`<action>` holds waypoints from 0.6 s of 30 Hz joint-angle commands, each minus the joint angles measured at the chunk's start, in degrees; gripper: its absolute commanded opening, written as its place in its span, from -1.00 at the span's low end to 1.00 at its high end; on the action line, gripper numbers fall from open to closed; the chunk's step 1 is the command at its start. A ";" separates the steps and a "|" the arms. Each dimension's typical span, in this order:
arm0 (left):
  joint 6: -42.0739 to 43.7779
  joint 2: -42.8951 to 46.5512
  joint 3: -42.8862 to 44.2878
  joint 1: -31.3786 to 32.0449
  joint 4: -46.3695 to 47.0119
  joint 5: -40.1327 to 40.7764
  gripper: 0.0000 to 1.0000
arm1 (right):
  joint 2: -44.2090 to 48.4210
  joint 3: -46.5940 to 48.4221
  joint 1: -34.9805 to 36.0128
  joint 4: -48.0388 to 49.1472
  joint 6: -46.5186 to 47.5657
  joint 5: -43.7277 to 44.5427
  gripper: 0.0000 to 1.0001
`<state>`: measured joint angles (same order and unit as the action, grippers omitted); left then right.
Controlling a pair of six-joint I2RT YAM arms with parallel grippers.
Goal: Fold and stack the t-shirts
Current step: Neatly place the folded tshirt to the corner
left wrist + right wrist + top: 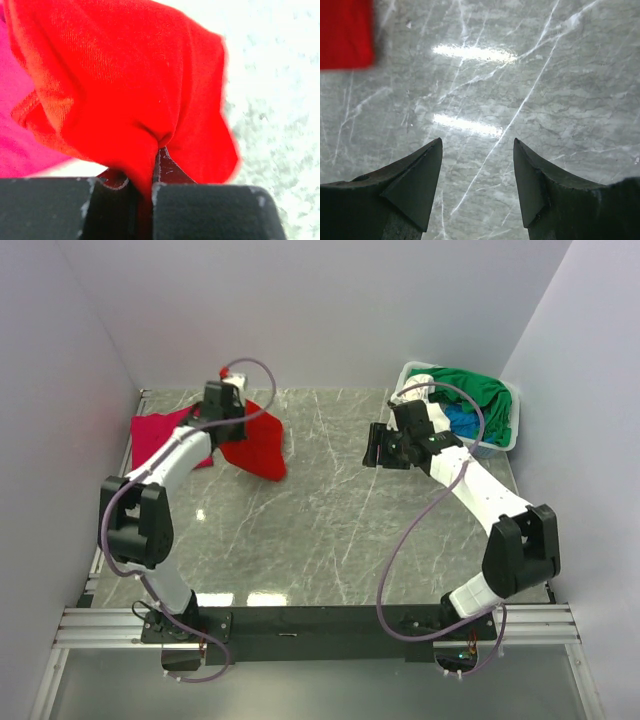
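Fingers point(210, 210) of my left gripper point(152, 187) clenched on a bunched fold of the red t-shirt point(255, 445), near the far-left corner of the table point(320, 540), just beside the magenta t-shirt point(160, 435) at the left edge. Cloth runs from the pinch toward the table's middle. Right gripper point(477, 165) spread, holding nothing; the shirt's free end lies off to its left.

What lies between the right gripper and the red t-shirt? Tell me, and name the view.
Only bare marble table: the top external view shows nothing between the open right gripper and the red t-shirt. The right wrist view agrees.
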<state>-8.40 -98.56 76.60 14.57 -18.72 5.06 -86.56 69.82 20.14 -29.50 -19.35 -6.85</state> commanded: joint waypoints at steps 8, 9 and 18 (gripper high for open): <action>10.51 -6.55 16.74 -13.42 -5.27 -12.53 -0.99 | -3.61 3.92 -1.95 3.57 2.48 -7.03 0.31; 10.60 -6.55 16.83 -14.47 -5.10 -12.79 -0.99 | -3.87 4.18 -2.03 3.39 2.57 -7.12 0.31; 8.84 -3.66 14.63 -24.67 -2.47 -21.57 -0.99 | -4.14 2.78 -2.56 4.45 2.30 -8.79 0.31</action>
<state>0.38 -105.71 90.54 -8.40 -24.60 -10.83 -90.56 71.35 17.96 -26.98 -17.93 -14.50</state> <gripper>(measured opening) 0.088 0.656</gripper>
